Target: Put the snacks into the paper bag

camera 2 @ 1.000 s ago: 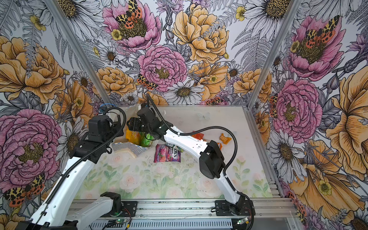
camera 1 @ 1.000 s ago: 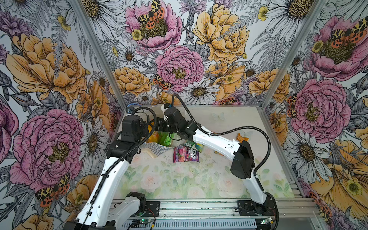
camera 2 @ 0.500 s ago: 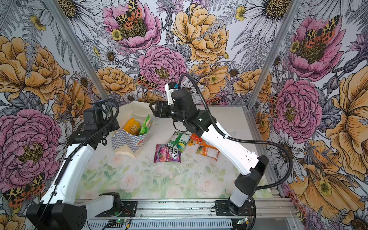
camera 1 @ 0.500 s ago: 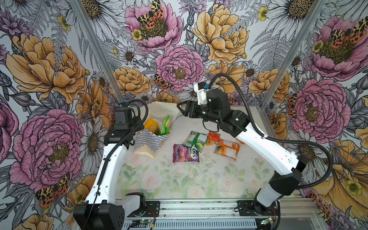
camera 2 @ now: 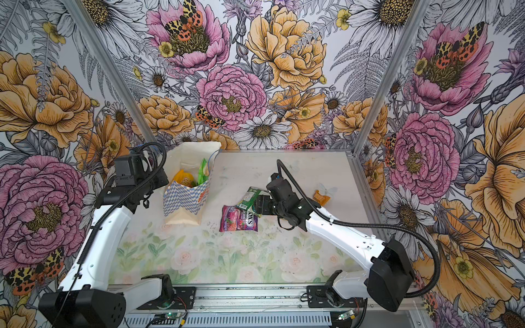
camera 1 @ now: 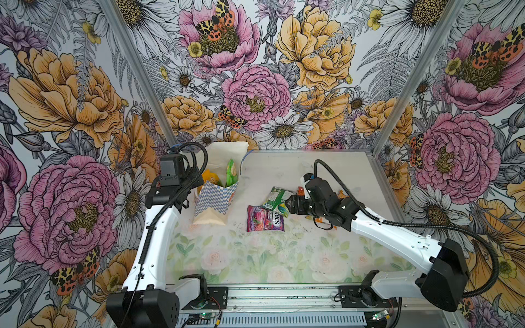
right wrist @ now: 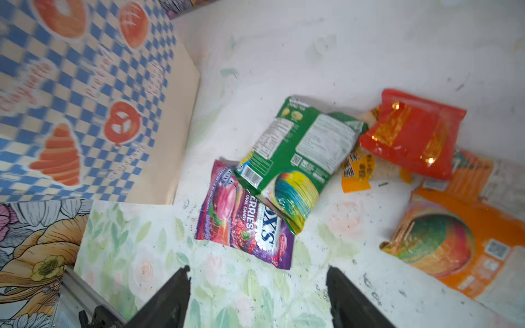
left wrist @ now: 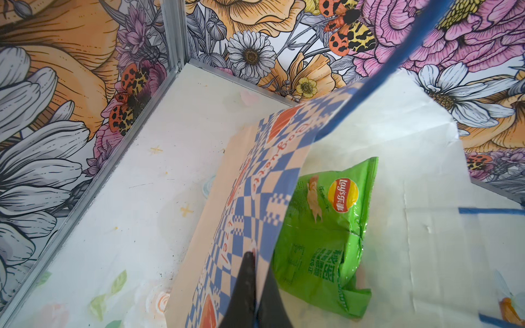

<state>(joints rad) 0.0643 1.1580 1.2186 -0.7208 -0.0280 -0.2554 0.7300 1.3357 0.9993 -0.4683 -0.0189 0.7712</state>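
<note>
Left tool (left wrist: 251, 269) clamped, right tool (right wrist: 257, 274) spread wide

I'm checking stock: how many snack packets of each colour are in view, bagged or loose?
Green: 2, chips bag, green-white pack
Purple: 1, candy pack
Red: 1, red packet
Orange or yellow: 4, yellow bag, yellow sachet, orange-white pack, orange sachet
Total: 8

Bright, even light; soft shadows; right wrist view blurred.

- "Lay's" logo with Chinese characters, on the bright green bag (left wrist: 324, 233).
- "OX'S", "ERRIES" and "OVAL CANDY", on the purple packet (right wrist: 244, 227).
- "Baguette" in red script, on the paper bag (left wrist: 250, 184).
</note>
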